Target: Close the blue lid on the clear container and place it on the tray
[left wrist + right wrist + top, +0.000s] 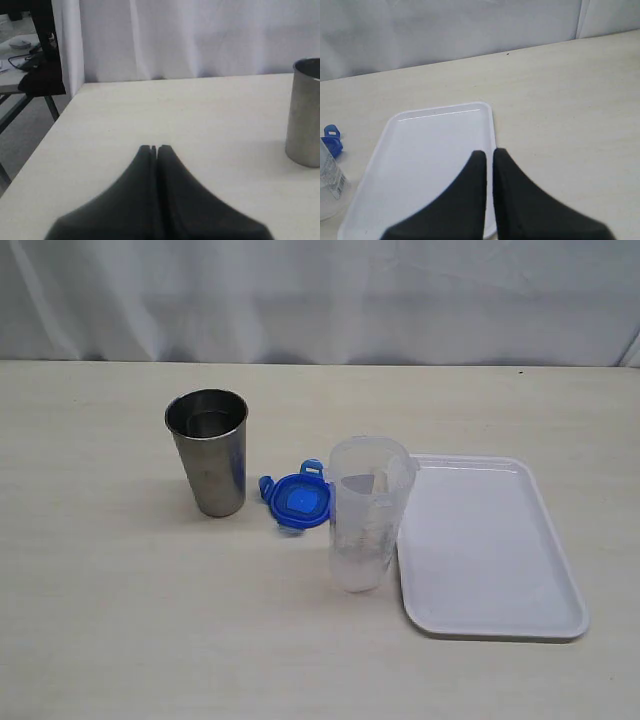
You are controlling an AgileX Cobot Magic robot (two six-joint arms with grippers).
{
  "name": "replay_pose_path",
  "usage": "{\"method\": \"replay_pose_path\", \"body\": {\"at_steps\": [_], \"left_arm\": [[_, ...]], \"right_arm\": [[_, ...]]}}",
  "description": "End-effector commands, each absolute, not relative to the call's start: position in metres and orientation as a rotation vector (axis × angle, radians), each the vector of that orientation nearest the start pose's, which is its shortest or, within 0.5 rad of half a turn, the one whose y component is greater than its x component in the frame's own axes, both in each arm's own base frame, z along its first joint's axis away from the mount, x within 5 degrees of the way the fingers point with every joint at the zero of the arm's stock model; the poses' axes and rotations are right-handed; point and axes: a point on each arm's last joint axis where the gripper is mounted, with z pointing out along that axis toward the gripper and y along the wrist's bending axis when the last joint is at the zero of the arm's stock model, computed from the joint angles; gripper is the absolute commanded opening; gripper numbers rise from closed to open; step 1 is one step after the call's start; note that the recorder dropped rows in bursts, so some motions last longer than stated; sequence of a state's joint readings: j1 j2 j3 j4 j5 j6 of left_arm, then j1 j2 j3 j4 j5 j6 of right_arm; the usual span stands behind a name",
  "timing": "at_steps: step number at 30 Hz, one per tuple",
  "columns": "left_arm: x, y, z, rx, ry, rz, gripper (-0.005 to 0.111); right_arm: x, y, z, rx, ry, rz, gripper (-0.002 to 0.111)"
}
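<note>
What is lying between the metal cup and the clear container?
The blue lid lies on the table between the cup and the container, nearer the container. The exterior view shows this.

Your exterior view looks down over the whole worktop [100, 640]; low wrist views share its steel cup [304, 112] and tray [420, 150].

A: What is on the pale table [100, 620]?
B: Toward the left of the view, a steel cup [207, 450] stands upright before a white curtain [300, 300].
A: And to its right?
B: The blue lid [297, 502] lies flat between the cup and the clear container [367, 512]. The container stands upright and uncovered, just beside the white tray [490, 550].
</note>
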State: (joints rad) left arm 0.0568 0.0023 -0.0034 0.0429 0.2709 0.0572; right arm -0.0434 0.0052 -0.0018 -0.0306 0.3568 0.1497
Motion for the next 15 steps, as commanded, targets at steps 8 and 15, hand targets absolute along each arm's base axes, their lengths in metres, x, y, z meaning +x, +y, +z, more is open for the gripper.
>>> {"method": "replay_pose_path", "body": {"at_steps": [8, 15], "left_arm": [[0.053, 0.006, 0.229, -0.196, 1.294, -0.092, 0.0], [0.045, 0.01, 0.248, -0.409, 1.005, -0.419, 0.0]], "right_arm": [[0.053, -0.003, 0.181, 0.161, 1.829, 0.046, 0.005], [0.053, -0.003, 0.181, 0.161, 1.829, 0.046, 0.005]]}}
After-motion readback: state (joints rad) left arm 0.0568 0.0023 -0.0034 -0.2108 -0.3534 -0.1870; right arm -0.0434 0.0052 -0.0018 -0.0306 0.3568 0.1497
